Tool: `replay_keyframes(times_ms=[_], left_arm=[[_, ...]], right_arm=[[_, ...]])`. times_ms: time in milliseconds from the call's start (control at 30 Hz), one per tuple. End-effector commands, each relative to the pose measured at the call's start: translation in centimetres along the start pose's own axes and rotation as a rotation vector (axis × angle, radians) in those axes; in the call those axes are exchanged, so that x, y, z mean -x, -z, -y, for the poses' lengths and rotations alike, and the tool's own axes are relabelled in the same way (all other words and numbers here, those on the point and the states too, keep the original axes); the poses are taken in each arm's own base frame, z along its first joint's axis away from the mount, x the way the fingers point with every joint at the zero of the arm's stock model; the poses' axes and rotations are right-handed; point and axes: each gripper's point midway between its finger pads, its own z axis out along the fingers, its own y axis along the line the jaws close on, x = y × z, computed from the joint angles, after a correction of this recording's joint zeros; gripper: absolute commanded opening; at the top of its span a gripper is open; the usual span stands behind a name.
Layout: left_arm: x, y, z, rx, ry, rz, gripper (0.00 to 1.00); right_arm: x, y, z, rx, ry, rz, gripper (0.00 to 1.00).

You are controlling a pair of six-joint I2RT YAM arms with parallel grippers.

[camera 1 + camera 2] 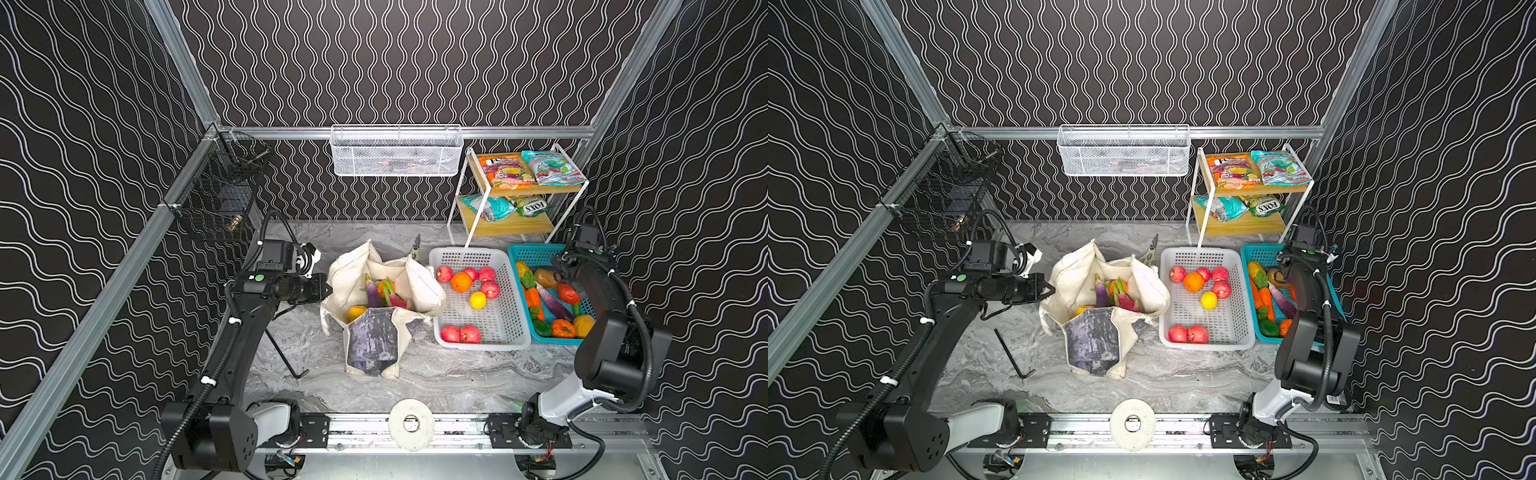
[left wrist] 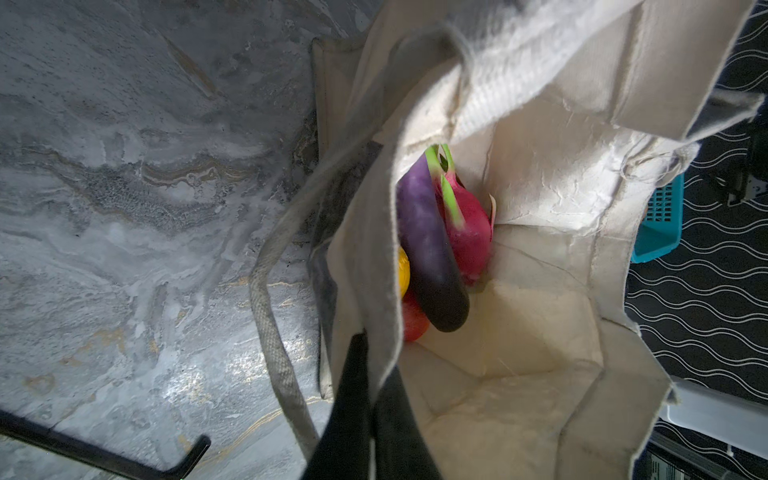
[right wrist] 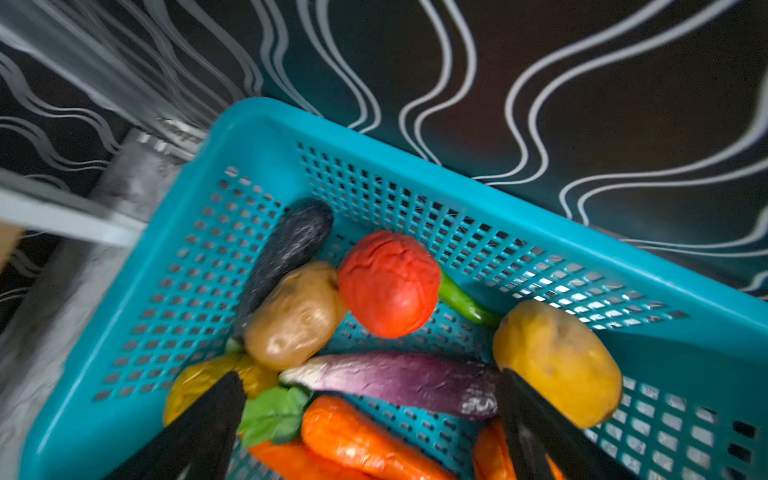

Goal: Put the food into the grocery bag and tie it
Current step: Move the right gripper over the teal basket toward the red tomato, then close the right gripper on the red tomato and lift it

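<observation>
The left arm [image 1: 240, 328], left claw [image 1: 328, 289] and right arm [image 1: 611, 299] are matte black. White zip ties [image 1: 235, 321] bind ribbed cables [image 1: 222, 354]; the base links [image 1: 272, 417] are white.

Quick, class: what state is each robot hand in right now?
Left hand: closed, pinching the rim of the cream canvas tote bag.
Right hand: open, holding nothing, over the teal perforated plastic basket.

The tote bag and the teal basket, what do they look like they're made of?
The tote bag looks like cream woven canvas, matte: coarse weave, soft creases and stitched hems show. The teal basket looks like moulded plastic with a slight sheen: smooth rounded rim, an even grid of holes.
</observation>
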Motion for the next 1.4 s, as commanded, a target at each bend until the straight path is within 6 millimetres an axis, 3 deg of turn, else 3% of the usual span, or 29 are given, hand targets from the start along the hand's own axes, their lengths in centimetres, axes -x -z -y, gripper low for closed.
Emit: replay_keyframes(times_ms=[0, 433, 867, 1367], left_arm=[[0.5, 0.3, 0.5, -0.019, -0.017, 0.011, 0.0], [0.9, 0.3, 0.4, -0.013, -0.015, 0.018, 0.0], [0.9, 0.3, 0.4, -0.012, -0.015, 0.015, 0.0], [1.0, 0.3, 0.4, -0.009, -0.015, 0.017, 0.0]], right_arm=[[0.4, -0.9, 0.0, 0.008, -0.053, -0.008, 0.95], [-0.7, -5.4, 1.1, -0.042, -0.097, -0.076, 0.9], [-2.3, -8.0, 1.4, -0.089, -0.08, -0.115, 0.88], [-3.3, -10.8, 1.2, -0.136, 0.0, -0.136, 0.79]])
